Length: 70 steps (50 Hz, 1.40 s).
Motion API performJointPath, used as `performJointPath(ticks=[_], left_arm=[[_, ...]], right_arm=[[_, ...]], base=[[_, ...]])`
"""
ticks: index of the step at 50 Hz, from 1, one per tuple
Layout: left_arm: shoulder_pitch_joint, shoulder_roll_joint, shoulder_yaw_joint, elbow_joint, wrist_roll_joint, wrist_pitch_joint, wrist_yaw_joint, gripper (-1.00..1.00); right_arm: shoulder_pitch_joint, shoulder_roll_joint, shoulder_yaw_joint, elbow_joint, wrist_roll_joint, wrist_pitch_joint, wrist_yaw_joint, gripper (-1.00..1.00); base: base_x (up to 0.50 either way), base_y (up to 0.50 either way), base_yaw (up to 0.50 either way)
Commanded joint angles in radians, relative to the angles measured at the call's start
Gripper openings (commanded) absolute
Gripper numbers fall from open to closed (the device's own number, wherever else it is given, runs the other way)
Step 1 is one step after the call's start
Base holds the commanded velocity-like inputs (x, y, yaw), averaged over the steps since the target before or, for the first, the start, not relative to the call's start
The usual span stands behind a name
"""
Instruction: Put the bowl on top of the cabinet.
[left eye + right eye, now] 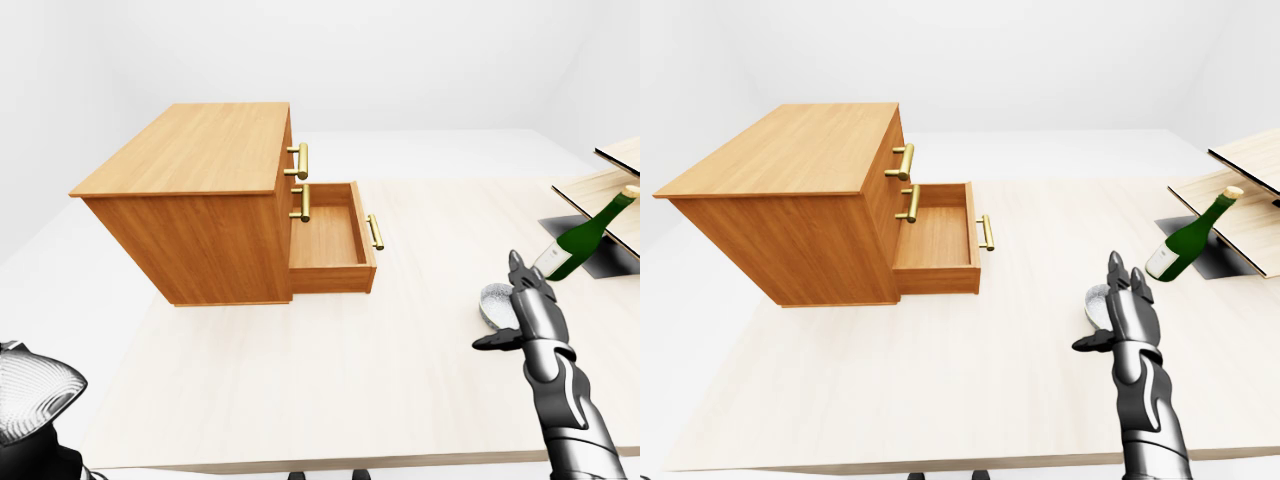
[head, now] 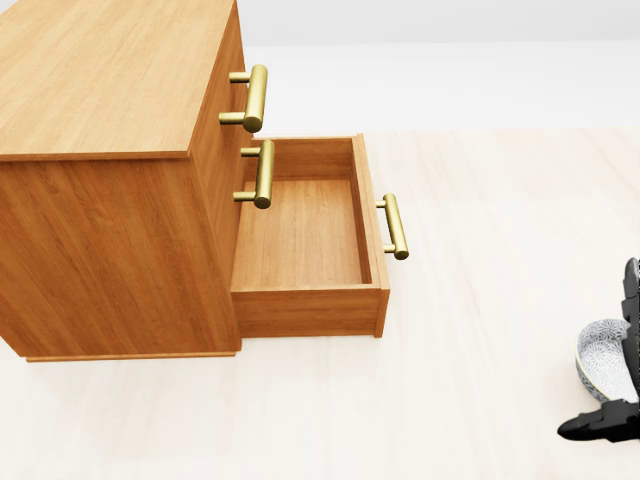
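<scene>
Right robot hand point(image 1: 1128, 310) stands upright at the bowl point(image 2: 603, 360), with the fingers spread and the thumb thrust toward the view's left. I record it as apart, clamped on nothing. The bowl sits on the desk point(image 1: 940, 390) at the right edge of the head view and is partly hidden by my hand. Whether it touches the hand or lies just beside it, I cannot tell. The cabinet point(image 1: 790, 150) stands well apart at the left of the eye views, its lower drawer point(image 1: 935, 240) pulled out. The bowl is not on its top. A green bottle point(image 1: 1185, 245) leans near the bowl, toward the right. My left robot hand shows partly at the bottom-left corner of the left eye view.

Assessment: no part of the task is complete. Outstanding steps are to close on the bowl, lift it, carry it across the desk and set it on the cabinet top.
</scene>
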Motion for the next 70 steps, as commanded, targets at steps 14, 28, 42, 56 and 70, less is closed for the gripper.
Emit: performJointPath(ticks=[14, 28, 42, 56, 70], left_arm=[[0.0, -0.013, -0.009, 0.0, 0.027, 0.0, -0.017, 1.0], [0.0, -0.015, -0.011, 0.0, 0.033, 0.0, -0.019, 1.0], [-0.001, -0.017, -0.009, 0.0, 0.037, 0.0, -0.023, 1.0], [0.001, -0.014, -0.013, 0.0, 0.034, 0.0, -0.018, 1.0], [-0.002, -0.021, -0.017, 0.0, 0.048, 0.0, -0.026, 1.0]], right_arm=[[-0.061, -0.035, 0.062, 0.168, -0.003, 0.0, -0.097, 1.0], [-0.076, -0.055, 0.08, 0.253, -0.012, 0.0, -0.147, 1.0], [-0.097, -0.078, 0.095, 0.342, -0.015, 0.0, -0.194, 1.0], [-0.126, -0.099, 0.116, 0.428, -0.008, 0.0, -0.234, 1.0], [-0.157, -0.117, 0.131, 0.485, -0.002, 0.0, -0.257, 1.0]], base=[[0.0, 0.0, 0.0], [0.0, 0.0, 0.0], [0.0, 0.0, 0.0], [0.0, 0.0, 0.0], [0.0, 0.0, 0.0]])
